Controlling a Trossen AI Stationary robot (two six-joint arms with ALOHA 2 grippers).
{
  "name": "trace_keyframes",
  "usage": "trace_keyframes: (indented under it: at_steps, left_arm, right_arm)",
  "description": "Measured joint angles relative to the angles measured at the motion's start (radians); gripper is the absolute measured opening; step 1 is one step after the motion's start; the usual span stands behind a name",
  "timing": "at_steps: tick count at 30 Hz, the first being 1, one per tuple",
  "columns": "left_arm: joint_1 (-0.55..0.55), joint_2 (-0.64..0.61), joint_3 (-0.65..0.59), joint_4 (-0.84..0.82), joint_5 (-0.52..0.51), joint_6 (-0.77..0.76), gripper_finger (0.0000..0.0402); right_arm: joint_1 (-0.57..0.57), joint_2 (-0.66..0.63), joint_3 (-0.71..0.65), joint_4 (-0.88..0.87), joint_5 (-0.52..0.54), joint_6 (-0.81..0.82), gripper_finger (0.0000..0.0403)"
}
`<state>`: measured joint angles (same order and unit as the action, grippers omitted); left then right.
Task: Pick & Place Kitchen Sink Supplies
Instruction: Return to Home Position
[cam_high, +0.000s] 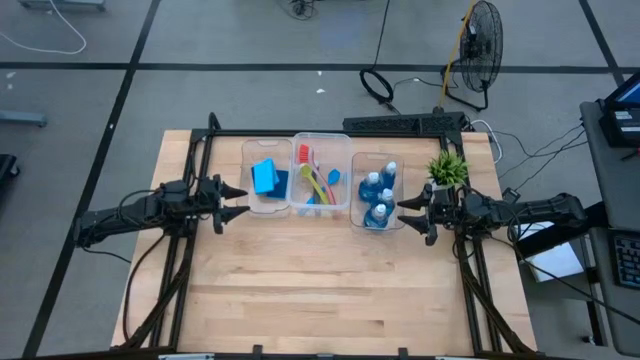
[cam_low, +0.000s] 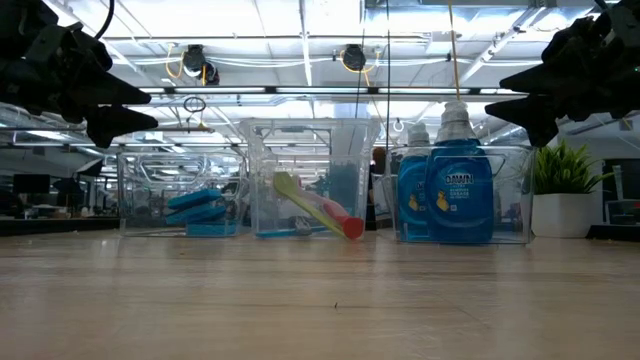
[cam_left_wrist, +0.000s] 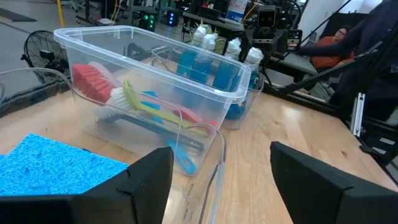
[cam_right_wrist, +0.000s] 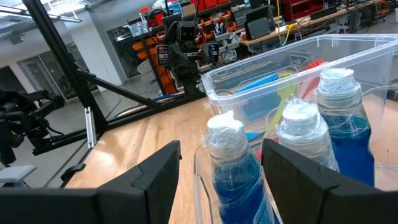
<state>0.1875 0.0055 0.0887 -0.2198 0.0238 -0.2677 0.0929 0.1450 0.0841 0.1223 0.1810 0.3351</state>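
My left gripper (cam_high: 242, 201) and right gripper (cam_high: 403, 212) hang partly open and empty above the wooden table (cam_high: 320, 290); a fan (cam_high: 484, 35) stands on the floor beyond.

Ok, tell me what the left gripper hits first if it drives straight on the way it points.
Probably the side wall of the left clear bin, right at the tips of the left gripper; its jaws stand open. The blue sponges lie just inside, the brush bin beyond. Depth is unclear.
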Motion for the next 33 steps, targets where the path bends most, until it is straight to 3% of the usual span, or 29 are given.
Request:
trace_keyframes:
  at_steps: [10, 23, 33]
  left_arm:
    - [0.0, 0.0, 0.0, 0.0, 0.0, -0.001, 0.0248]
    - [0.0, 0.0, 0.0, 0.0, 0.0, -0.001, 0.0268]
    - [0.0, 0.0, 0.0, 0.0, 0.0, -0.003, 0.0251]
  right_arm:
    - [0.0, 0.0, 0.0, 0.0, 0.0, 0.0, 0.0212]
    - [0.0, 0.0, 0.0, 0.0, 0.0, 0.0, 0.0212]
    - [0.0, 0.0, 0.0, 0.0, 0.0, 0.0, 0.0212]
